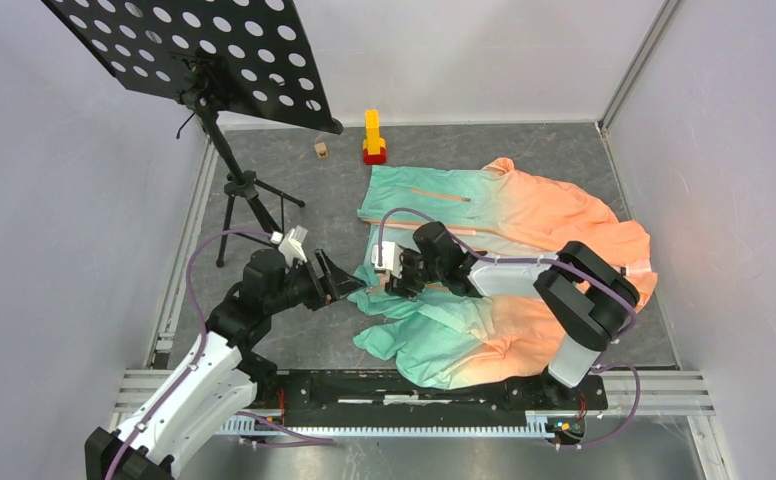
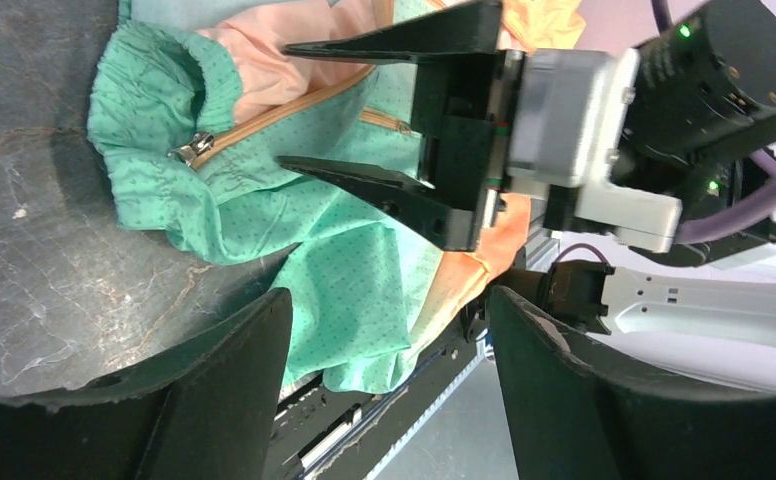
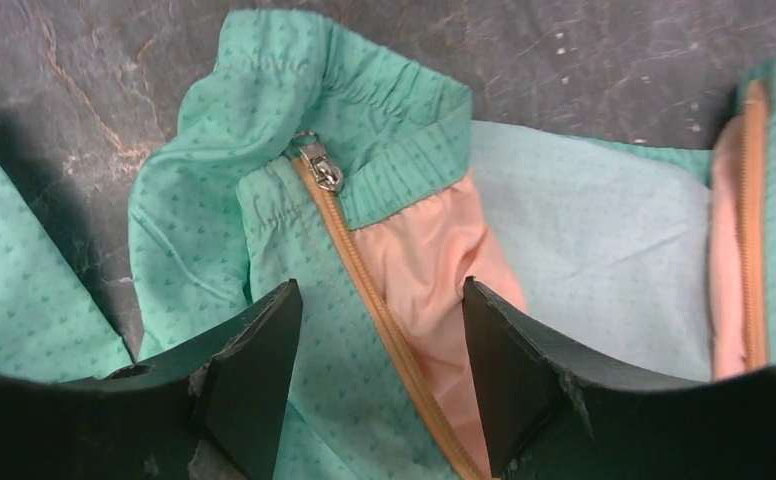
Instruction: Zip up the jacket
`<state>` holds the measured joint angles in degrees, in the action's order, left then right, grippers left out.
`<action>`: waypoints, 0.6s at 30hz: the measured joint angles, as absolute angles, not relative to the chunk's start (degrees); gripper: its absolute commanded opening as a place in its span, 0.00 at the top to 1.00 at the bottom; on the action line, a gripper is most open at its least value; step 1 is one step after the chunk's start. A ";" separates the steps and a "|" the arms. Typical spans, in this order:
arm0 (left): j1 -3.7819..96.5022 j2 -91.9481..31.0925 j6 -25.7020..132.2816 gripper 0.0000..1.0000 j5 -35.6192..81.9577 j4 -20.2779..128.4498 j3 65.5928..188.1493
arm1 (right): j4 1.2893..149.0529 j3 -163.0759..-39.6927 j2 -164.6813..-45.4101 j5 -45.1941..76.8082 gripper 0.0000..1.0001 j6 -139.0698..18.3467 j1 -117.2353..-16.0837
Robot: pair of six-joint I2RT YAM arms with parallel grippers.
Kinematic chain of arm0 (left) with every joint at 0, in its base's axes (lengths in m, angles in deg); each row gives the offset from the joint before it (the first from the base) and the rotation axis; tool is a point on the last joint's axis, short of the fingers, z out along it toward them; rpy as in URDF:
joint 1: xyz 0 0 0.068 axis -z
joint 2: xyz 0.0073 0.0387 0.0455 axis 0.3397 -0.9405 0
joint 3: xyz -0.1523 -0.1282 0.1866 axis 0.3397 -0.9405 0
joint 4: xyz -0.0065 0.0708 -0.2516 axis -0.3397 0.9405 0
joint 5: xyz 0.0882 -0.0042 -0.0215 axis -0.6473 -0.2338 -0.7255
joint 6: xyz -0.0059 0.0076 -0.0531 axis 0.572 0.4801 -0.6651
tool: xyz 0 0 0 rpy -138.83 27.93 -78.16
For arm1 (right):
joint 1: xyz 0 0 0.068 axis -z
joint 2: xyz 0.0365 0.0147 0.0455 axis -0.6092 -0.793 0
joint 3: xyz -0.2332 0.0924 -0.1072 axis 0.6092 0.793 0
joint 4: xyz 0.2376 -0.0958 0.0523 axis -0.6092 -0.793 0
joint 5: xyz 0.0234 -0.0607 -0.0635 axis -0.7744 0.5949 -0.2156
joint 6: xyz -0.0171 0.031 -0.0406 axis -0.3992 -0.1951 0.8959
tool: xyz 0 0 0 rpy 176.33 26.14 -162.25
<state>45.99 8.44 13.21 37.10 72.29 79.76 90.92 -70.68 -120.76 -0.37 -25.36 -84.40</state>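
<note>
The jacket [image 1: 524, 215], mint green fading to peach-orange, lies spread open on the grey table. Its orange zipper [image 3: 364, 265] runs up to a silver slider [image 3: 321, 168] at the green hem; the slider also shows in the left wrist view [image 2: 192, 150]. My right gripper [image 3: 382, 305] is open and hovers over the zipper just below the slider, one finger on each side. My left gripper [image 2: 389, 310] is open and empty, just left of the hem, facing the right gripper [image 2: 349, 105]. In the top view the left gripper [image 1: 352, 285] and right gripper [image 1: 396, 285] nearly meet.
A black perforated music stand [image 1: 199, 50] on a tripod stands at the back left. A yellow and red block tower [image 1: 373, 137] and a small wooden cube [image 1: 320, 149] sit at the back. The black rail [image 1: 414, 390] runs along the table's near edge.
</note>
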 measured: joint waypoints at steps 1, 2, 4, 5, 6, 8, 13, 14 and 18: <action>45.99 8.47 13.19 0.22 37.52 72.31 79.76 | 89.46 -71.57 -121.63 -0.58 0.34 -24.40 -84.43; 45.99 8.53 13.17 0.22 37.69 72.31 79.76 | 88.32 -72.29 -122.35 -0.74 0.36 -23.64 -84.45; 45.99 8.68 13.01 0.22 37.93 72.33 79.76 | 86.66 -73.28 -123.49 -0.78 0.41 -22.59 -84.56; 45.99 8.84 12.86 0.22 37.98 72.35 79.76 | 86.14 -73.50 -123.82 -0.80 0.45 -22.26 -84.60; 45.99 9.03 12.80 0.22 37.98 72.35 79.76 | 85.68 -73.63 -124.08 -0.85 0.50 -22.02 -84.69; 45.99 9.56 12.69 0.22 37.98 72.37 79.76 | 85.00 -73.65 -124.19 -0.96 0.64 -21.82 -84.80; 45.99 11.37 12.21 0.21 37.98 72.40 79.59 | 84.98 -73.65 -124.15 -0.89 0.90 -22.08 -85.13; 45.99 11.42 12.12 0.21 37.98 72.37 79.59 | 85.18 -73.65 -124.06 -0.78 0.94 -22.50 -85.17; 45.99 10.85 12.03 0.18 37.98 72.33 79.59 | 87.08 -71.94 -121.11 -0.30 1.00 -25.47 -85.17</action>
<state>45.99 10.85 12.03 37.98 72.33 79.59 87.08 -71.94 -121.11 -0.30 -25.47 -85.17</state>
